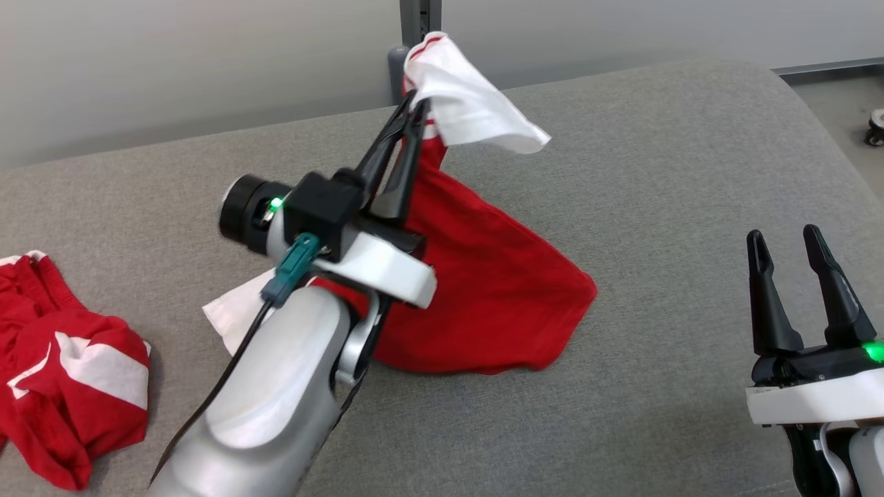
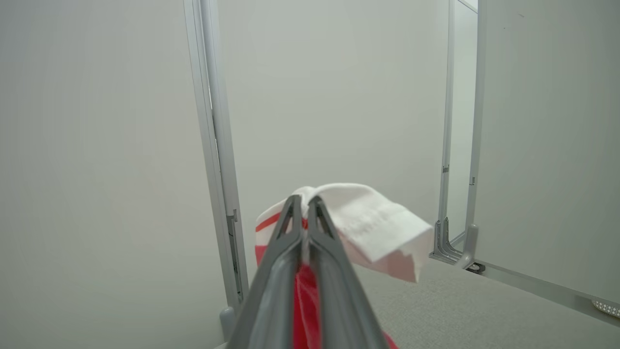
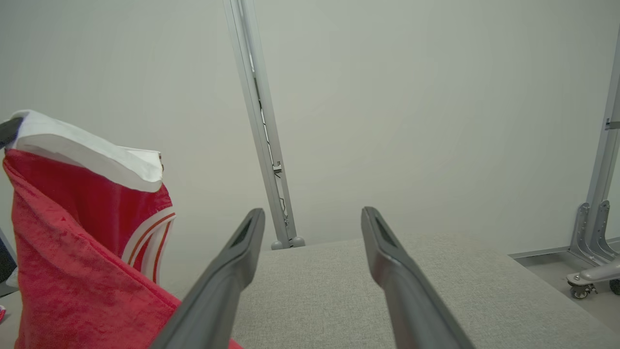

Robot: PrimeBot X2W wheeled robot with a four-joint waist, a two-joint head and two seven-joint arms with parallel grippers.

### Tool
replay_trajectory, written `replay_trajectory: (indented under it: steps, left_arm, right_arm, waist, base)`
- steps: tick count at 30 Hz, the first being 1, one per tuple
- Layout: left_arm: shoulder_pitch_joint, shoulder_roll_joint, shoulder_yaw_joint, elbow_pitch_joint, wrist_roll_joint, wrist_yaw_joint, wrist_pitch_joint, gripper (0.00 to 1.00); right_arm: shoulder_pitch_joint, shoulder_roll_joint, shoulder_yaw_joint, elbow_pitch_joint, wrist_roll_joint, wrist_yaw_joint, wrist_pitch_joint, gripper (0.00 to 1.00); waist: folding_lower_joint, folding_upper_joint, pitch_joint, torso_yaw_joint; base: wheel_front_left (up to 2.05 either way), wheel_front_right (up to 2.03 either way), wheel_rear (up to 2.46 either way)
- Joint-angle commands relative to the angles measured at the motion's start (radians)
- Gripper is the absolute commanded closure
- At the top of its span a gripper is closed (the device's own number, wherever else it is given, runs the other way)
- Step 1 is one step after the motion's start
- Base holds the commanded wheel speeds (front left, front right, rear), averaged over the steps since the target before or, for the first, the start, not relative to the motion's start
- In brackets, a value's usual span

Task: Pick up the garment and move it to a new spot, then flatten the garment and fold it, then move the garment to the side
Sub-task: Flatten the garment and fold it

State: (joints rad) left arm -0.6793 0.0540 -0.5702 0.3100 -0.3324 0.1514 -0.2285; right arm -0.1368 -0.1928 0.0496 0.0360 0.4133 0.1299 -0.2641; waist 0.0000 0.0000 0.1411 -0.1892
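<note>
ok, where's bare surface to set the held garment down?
Widest bare stretch of the grey surface: between the held garment and the open right gripper, out to the far right edge. Crowded at left: a second crumpled garment lies beside the arm of the left gripper.

Grey fabric surface (image 1: 656, 359) is carrying two items. Near centre, red garment (image 1: 497, 283) with white trim is resting on it by its lower edge, upper part standing clear. At near left, second red-and-white garment (image 1: 69, 373) is lying crumpled, well apart.
</note>
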Motion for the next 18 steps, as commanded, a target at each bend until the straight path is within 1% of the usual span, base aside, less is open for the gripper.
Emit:
replay_trajectory:
  steps: [1, 6, 10, 12, 13, 15, 18]
  left_arm:
    - [0.064, 0.036, 0.031, -0.030, -0.012, 0.026, -0.012, 1.00]
    - [0.243, 0.098, 0.102, -0.166, -0.036, 0.082, -0.031, 1.00]
    - [0.389, 0.126, 0.151, -0.275, -0.048, 0.099, -0.036, 1.00]
    - [0.418, 0.128, 0.166, -0.295, -0.044, 0.101, -0.037, 1.00]
    - [0.467, 0.115, 0.196, -0.338, -0.037, 0.092, -0.037, 1.00]
    - [0.527, 0.095, 0.228, -0.360, -0.032, 0.079, -0.037, 1.00]
    - [0.602, 0.076, 0.274, -0.347, -0.020, 0.052, -0.036, 1.00]
  right_arm:
    - [0.007, -0.009, -0.006, -0.008, 0.001, 0.002, 0.000, 0.00]
    - [0.010, -0.022, -0.019, -0.013, 0.008, 0.002, 0.000, 0.00]
    - [0.014, -0.032, -0.025, -0.015, 0.010, 0.002, 0.000, 0.00]
    - [0.012, -0.034, -0.022, -0.015, 0.010, 0.002, 0.000, 0.00]
    - [0.004, -0.038, -0.021, -0.016, 0.012, 0.002, 0.000, 0.00]
    - [0.000, -0.042, -0.017, -0.017, 0.012, 0.002, 0.000, 0.00]
    - [0.000, -0.046, -0.015, -0.018, 0.013, 0.002, 0.000, 0.00]
  waist:
    - [0.0000, 0.0000, 0.011, 0.028]
    - [0.0000, 0.0000, 0.033, 0.079]
    - [0.0000, 0.0000, 0.041, 0.125]
    - [0.0000, 0.0000, 0.042, 0.132]
    - [0.0000, 0.0000, 0.043, 0.146]
    - [0.0000, 0.0000, 0.041, 0.156]
    - [0.0000, 0.0000, 0.039, 0.165]
  base:
    - [0.00, 0.00, 0.00]
    - [0.00, 0.00, 0.00]
    - [0.00, 0.00, 0.00]
    - [0.00, 0.00, 0.00]
    - [0.00, 0.00, 0.00]
    - [0.00, 0.00, 0.00]
    - [0.00, 0.00, 0.00]
